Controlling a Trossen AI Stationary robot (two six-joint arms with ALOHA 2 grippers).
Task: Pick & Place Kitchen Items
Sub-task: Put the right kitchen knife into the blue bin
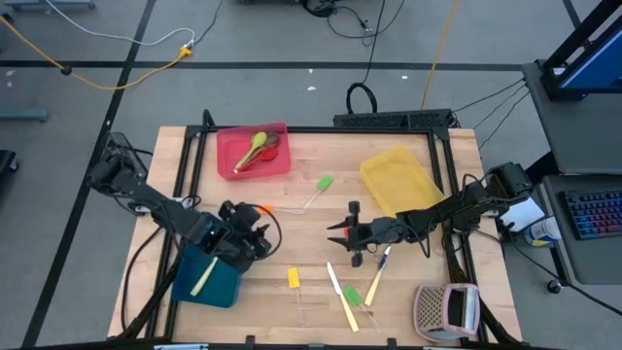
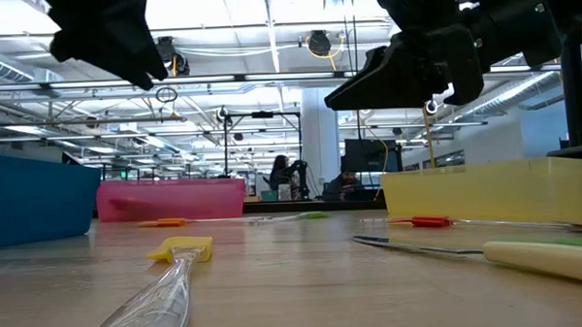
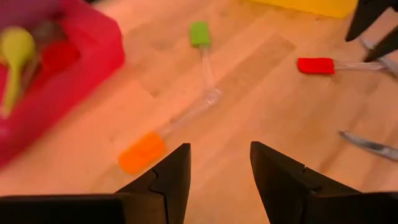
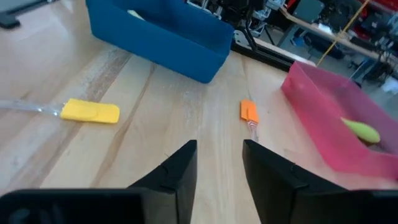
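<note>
1. Sorting is partly done: a cream-handled knife (image 1: 203, 280) lies in the blue tray (image 1: 222, 288), spoons in the red tray (image 1: 229, 161).
2. The left gripper (image 1: 255, 233), fingers apart and empty, hovers near the orange spatula (image 3: 142, 151); next it likely descends to straddle its handle.
3. The right gripper (image 1: 340, 233), also parted, hangs mid-table.
4. No readable writing.

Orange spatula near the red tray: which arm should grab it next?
Left. The left gripper hangs open right by the orange spatula, jaws pointed at it. The right gripper is farther off, mid-table, past the green spatula.
</note>
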